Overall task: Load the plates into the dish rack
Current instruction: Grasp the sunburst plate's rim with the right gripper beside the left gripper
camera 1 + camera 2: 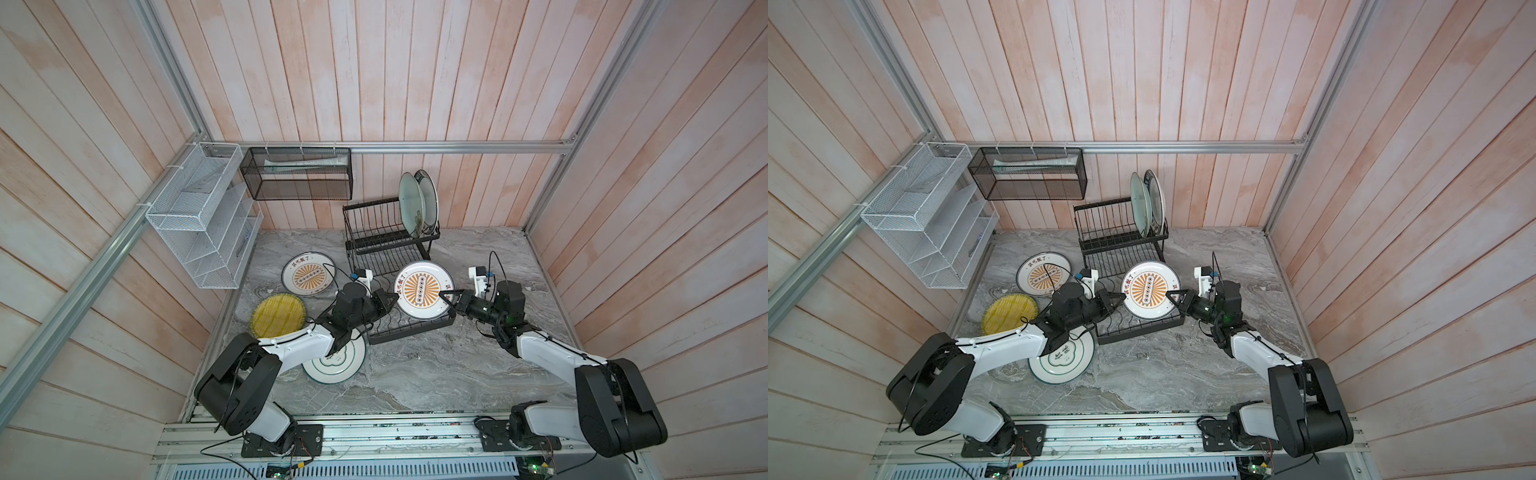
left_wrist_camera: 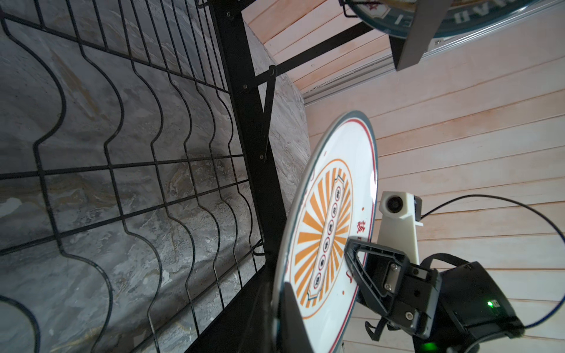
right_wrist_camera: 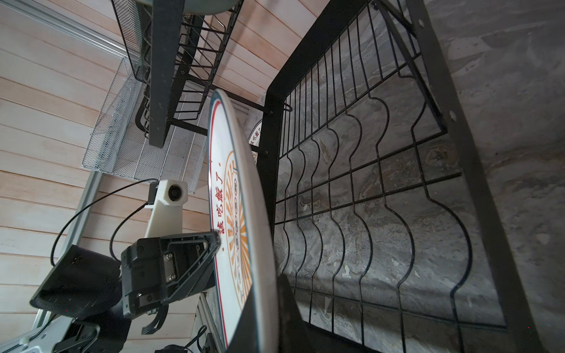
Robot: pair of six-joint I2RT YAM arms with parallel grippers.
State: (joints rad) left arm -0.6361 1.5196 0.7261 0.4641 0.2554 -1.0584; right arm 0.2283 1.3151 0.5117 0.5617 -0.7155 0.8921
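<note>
Held sunburst plate (image 1: 422, 289): raised over the right end of the dish rack's (image 1: 374, 232) lower tray (image 1: 409, 330), tilted face up; I cannot tell whether its low rim touches the wires
Left jaws: clamped on this plate's left rim
Right jaws: clamped on the opposite rim, one finger lying across the plate's face
Racked plates: the mint plate (image 1: 411, 203) and the dark-lettered plate (image 1: 430, 195) stand on edge side by side at the right end of the rack's upper basket
Loose plates: the second sunburst plate (image 1: 308, 279) lies flat just left of the rack, the yellow ribbed plate (image 1: 277, 315) further left and nearer the front, and the green-ringed plate (image 1: 338, 363) lies off the rack's front left corner, partly under the left arm (image 1: 291, 343)
Risk, double hold: if the two arms move out of step, the stiff glazed rim could twist out of one grip and drop onto the wires
Risk, rack: it looks like light wire, so a plate pressed hard into the wavy dividers could shove it and rock the two standing plates
Risk, headroom: stood upright too far back, the plate may catch the upper basket's frame
Risk, left arm: swinging low, it could drag the green-ringed plate
Surface: grey marbled table (image 1: 436, 374), smooth, probably slick under a glazed plate
Room: pale pink plank walls (image 1: 415, 83) on three sides; a white mesh shelf (image 1: 199, 216) and a black mesh basket (image 1: 299, 174) hang up and to the left of the rack, well apart from the work
</note>
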